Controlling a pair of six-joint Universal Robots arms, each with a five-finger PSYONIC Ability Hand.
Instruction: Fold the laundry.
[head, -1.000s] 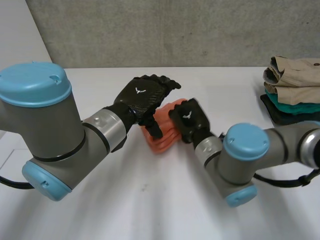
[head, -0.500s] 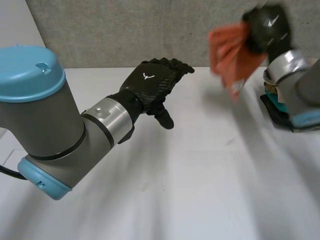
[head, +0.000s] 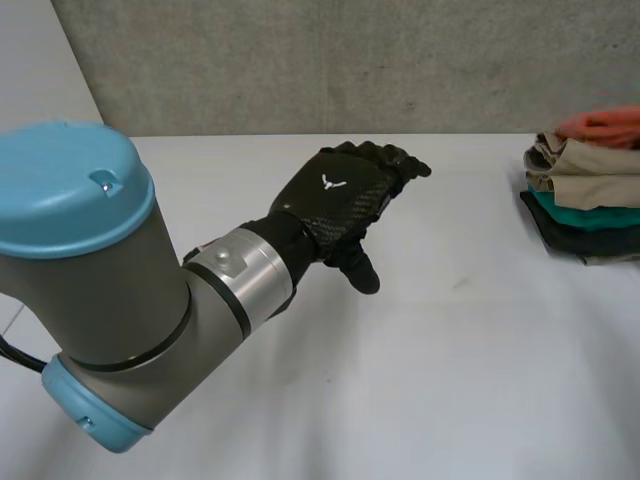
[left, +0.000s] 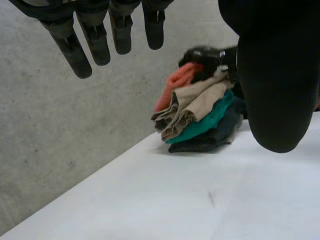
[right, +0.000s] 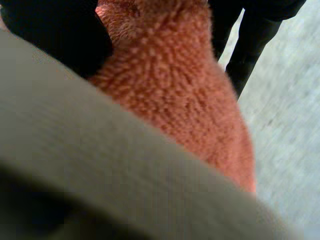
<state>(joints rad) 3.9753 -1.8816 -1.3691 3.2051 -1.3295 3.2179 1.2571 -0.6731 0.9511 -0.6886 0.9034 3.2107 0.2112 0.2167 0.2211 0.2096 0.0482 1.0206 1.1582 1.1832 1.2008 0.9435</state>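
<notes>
A folded orange fleece cloth (head: 605, 122) lies on top of a stack of folded clothes (head: 585, 185) at the table's far right edge. In the right wrist view my right hand (right: 55, 35) is shut on the orange cloth (right: 170, 85), pinching it between thumb and fingers just above the stack's beige garment (right: 100, 165). The left wrist view shows the right hand (left: 207, 56) on the orange cloth (left: 175, 87) at the top of the stack (left: 200, 120). My left hand (head: 345, 200) hovers open above the middle of the table, holding nothing, with fingers (left: 95, 40) straight.
The stack holds beige (head: 590, 160), teal (head: 590, 212) and dark (head: 590, 240) folded pieces. The white table (head: 420, 380) runs back to a grey concrete wall (head: 300, 60). My left arm (head: 110, 290) fills the near left.
The right hand lifted the orange cloth off the table's middle and carried it right onto the stack. The left hand, open throughout, drifted slightly right.
</notes>
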